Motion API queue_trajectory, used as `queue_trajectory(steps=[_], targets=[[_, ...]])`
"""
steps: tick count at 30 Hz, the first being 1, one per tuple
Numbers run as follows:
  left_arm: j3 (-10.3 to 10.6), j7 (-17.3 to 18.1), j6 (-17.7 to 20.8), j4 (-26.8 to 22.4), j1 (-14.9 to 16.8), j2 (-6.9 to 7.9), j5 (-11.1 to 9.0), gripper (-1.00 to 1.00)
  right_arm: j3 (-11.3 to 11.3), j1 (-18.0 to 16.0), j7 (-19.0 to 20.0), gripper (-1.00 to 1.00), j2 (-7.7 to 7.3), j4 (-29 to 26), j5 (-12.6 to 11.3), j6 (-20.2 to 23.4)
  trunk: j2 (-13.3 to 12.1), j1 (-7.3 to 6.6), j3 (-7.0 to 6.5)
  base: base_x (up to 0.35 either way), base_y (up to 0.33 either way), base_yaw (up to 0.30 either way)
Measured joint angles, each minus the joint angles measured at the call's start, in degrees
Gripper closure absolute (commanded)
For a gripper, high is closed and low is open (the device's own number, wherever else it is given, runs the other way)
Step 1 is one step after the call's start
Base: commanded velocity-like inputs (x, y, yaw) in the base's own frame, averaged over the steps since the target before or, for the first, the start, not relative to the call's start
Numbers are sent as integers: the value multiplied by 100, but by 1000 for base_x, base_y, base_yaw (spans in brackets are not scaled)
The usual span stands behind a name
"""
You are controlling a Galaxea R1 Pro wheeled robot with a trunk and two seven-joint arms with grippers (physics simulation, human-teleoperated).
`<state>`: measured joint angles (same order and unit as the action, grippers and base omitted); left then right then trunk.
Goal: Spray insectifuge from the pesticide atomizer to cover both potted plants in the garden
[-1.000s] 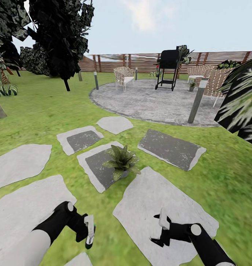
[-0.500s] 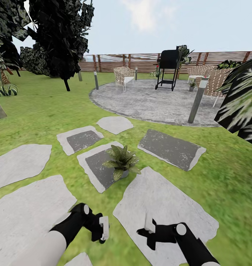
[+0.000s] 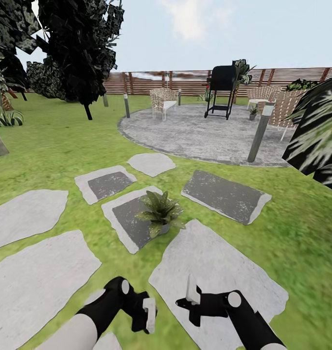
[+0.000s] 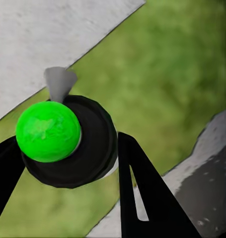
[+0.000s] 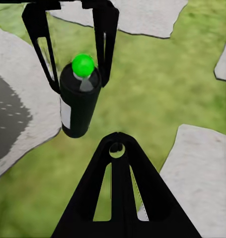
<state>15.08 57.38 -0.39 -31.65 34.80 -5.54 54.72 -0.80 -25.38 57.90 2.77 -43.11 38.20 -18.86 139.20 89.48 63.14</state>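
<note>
Right wrist view: left gripper [image 5: 75, 49] clamped on the pesticide atomizer [image 5: 79, 99] above the lawn [image 5: 157, 89]; right gripper [image 5: 117, 148] shows its fingers together. A potted plant [image 3: 160, 212] sits ahead on a stepping stone [image 3: 129, 221].

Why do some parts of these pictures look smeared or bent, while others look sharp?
Head view: the green lawn smears toward the edges, and the brown slatted fence bows slightly, like a wide lens. Left wrist view: the black spray bottle with a green dot is crisp, the grass soft. Right wrist view: that bottle shows sharp between the left gripper's fingers.
</note>
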Motion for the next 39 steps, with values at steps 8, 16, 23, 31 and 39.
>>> queue_trajectory(steps=[8, 16, 23, 31, 39], targets=[[10, -11, 4, -32, -27, -124, -53, 100, 1, 0, -8, 100, 2, -6, 0, 0, 0, 0, 0, 0, 0, 0], [6, -349, 15, -9, -27, -234, -69, 100, 4, 0, -9, 100, 2, -6, -2, 0, 0, 0, 0, 0, 0, 0], [3, -447, 14, 1, -27, -262, -89, 100, 9, 0, -8, 100, 10, -7, -9, 0, 0, 0, 0, 0, 0, 0], [2, -447, 14, 1, -27, -369, -95, 100, 9, 0, -8, 100, 101, -6, 0, 0, 0, 0, 0, 0, 0, 0], [1, -418, 10, 1, -27, -389, -95, 100, 9, 0, -8, 100, 107, -6, 0, 0, 0, 0, 0, 0, 0, 0]])
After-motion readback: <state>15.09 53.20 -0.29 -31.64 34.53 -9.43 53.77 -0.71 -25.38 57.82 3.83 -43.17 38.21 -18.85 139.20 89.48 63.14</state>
